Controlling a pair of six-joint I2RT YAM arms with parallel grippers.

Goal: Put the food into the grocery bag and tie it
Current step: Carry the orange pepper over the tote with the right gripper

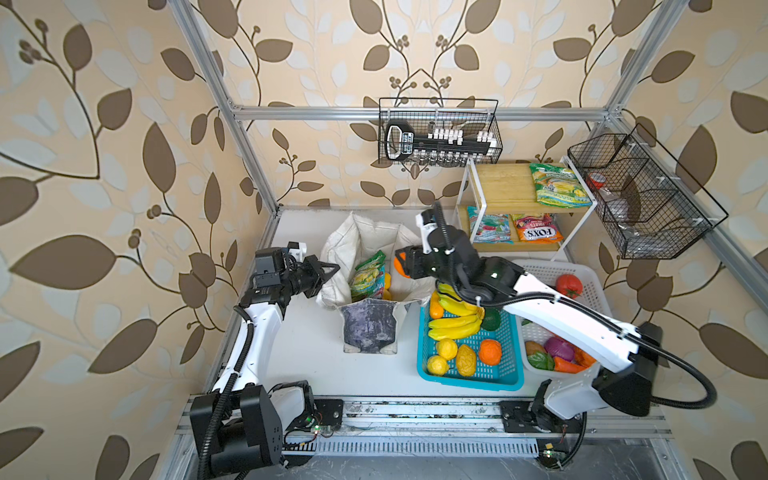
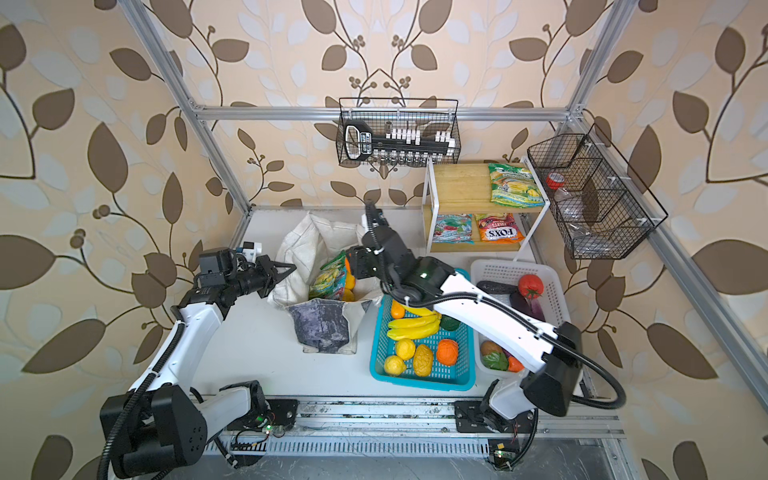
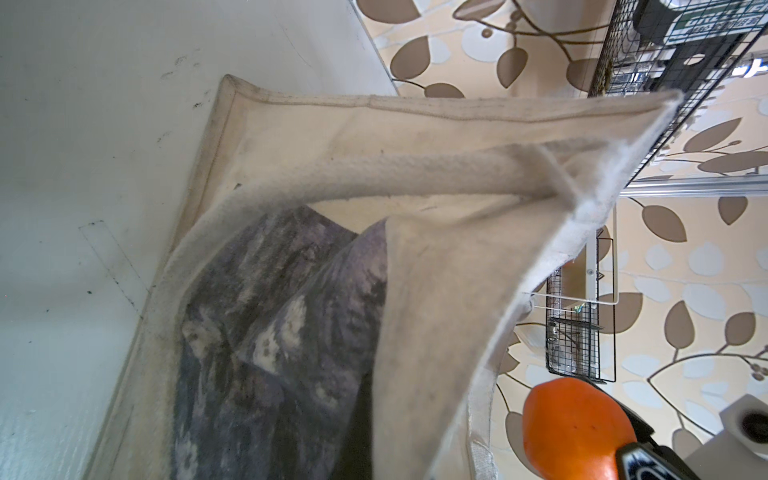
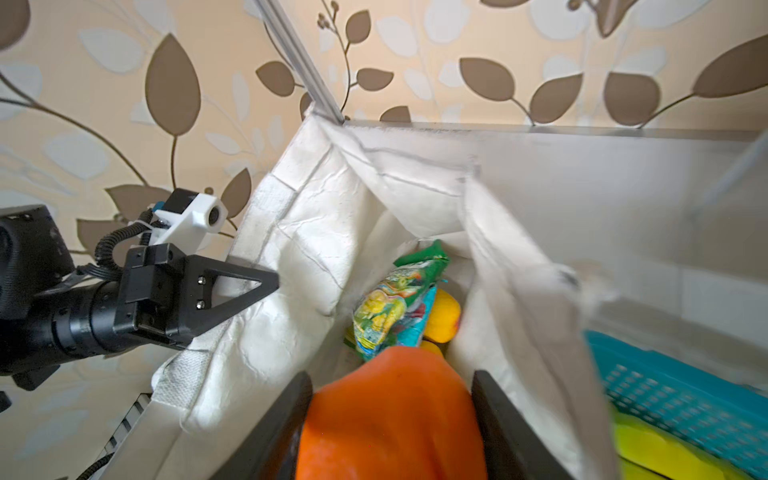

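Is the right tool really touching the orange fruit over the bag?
Touching. The right wrist view shows the orange fruit wedged against both fingers of the right tool, no gap, above the grocery bag.

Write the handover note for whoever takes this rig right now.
Left end effector: shut on the bag at its rim, holding the mouth open.
Right end effector: shut on an orange at the bag's mouth.
Done: green packet and yellow fruit are inside.
Left: drop the orange in; more fruit sits in the blue basket and white basket, and packets lie on the shelf. Bag not yet tied.
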